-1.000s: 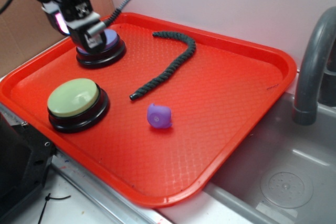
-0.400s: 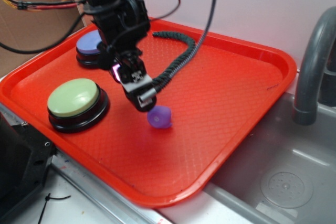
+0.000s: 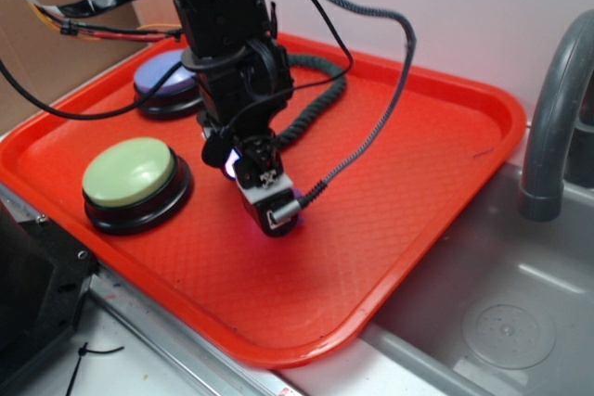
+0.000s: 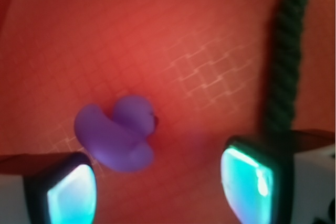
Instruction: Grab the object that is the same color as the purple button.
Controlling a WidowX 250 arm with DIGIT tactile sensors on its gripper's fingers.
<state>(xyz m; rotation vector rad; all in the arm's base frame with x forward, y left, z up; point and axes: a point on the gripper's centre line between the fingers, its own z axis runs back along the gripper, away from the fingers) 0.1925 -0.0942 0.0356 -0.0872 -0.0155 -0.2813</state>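
Exterior view: the gripper (image 3: pixel 275 214) covers nearly all of the purple object (image 3: pixel 294 203); only a sliver of purple shows at its right edge. The arm also hides the near end of the dark rope (image 3: pixel 316 99) and clips the right side of the purple button (image 3: pixel 165 80). The gripper cable crosses the tray middle. The faucet (image 3: pixel 553 118) is cut off at the right frame edge.

Wrist view is soft, but the purple object (image 4: pixel 118 132) reads as a small rounded piece, lying on the tray floor between the two fingers (image 4: pixel 71 190), much closer to the left one, just beside or touching its tip; can't tell which. The gripper (image 4: pixel 160 182) jaws are apart, nothing clamped. The rope (image 4: pixel 286 51) runs along the right side and passes behind the right finger.

Red tray (image 3: pixel 399 229) holds everything: purple button far left, green button (image 3: pixel 130 178) near left, rope at far middle, purple object near centre under the gripper. A grey sink (image 3: pixel 501 312) sits right of the tray, partly out of frame.
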